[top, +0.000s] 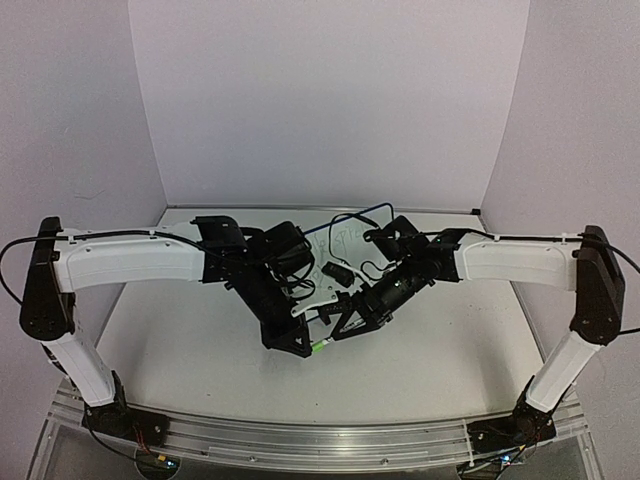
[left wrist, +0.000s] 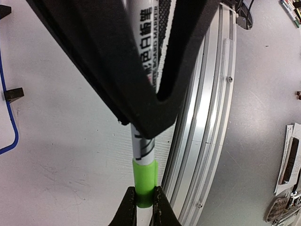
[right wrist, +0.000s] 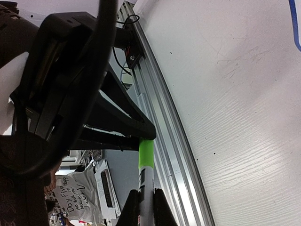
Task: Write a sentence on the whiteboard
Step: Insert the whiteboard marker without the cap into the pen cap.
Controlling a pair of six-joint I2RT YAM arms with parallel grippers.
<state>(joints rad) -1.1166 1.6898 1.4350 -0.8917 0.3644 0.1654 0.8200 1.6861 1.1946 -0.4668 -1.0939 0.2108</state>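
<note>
A white-and-green marker (top: 320,345) hangs between both grippers above the table's front middle. My left gripper (left wrist: 144,195) is shut on its green cap (left wrist: 144,176). My right gripper (right wrist: 146,197) is shut on its white printed barrel (right wrist: 146,181), and the green cap (right wrist: 146,153) runs into the left fingers (right wrist: 127,129). In the top view the left gripper (top: 298,345) and the right gripper (top: 345,322) meet tip to tip. The whiteboard (top: 345,240) lies behind them, mostly hidden by the arms. Faint green writing (top: 340,238) shows on it, too small to read.
An aluminium rail (top: 320,440) runs along the table's near edge, close under the marker in the left wrist view (left wrist: 207,117). The board's blue frame (left wrist: 10,122) and a black foot (left wrist: 14,94) lie to one side. Lilac walls close in the back and sides.
</note>
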